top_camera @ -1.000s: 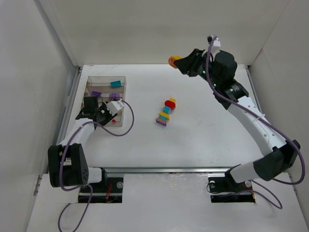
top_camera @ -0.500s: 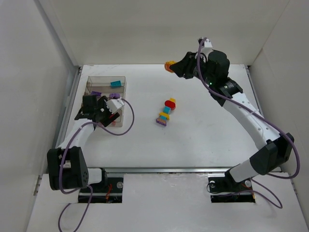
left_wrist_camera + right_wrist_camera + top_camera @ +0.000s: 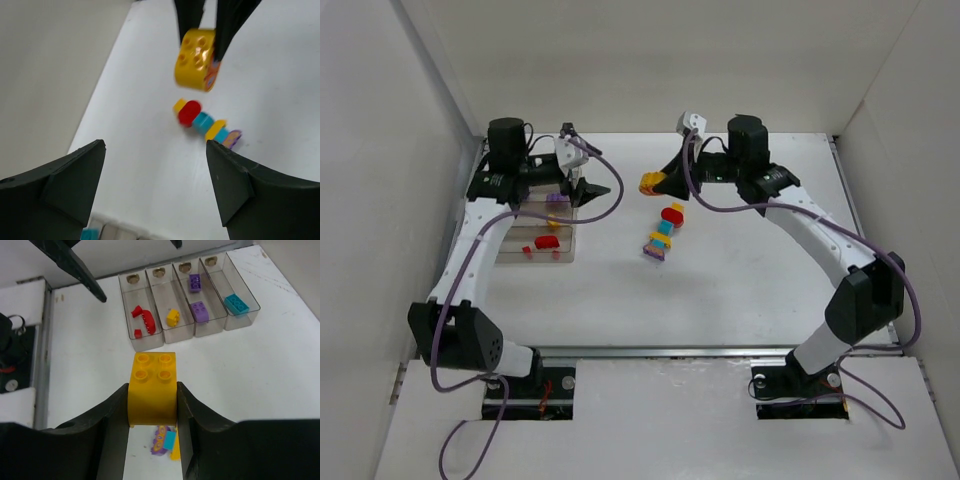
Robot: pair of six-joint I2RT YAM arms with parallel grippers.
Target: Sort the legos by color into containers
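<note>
Yellow plastic brick (image 3: 152, 387) pinched in right gripper (image 3: 152, 405), left gripper (image 3: 155, 167) spread empty; clear four-compartment organizer (image 3: 218, 280) partly filled, mixed-colour brick row (image 3: 663, 232) mid-table unsorted.

The left arm (image 3: 470, 245) rises from its base at the lower left of the overhead view and runs up the left side. It bends at the upper left, with its wrist turned toward the middle of the frame. The left gripper (image 3: 594, 190) points rightward, its two dark fingers (image 3: 60, 185) spread wide with nothing between them. The right arm (image 3: 820, 235) arcs from the lower right up to top centre, then reaches leftward. The right gripper (image 3: 655, 183) faces the left one, near but apart, clamped on the sides of a yellow brick (image 3: 152, 385).
</note>
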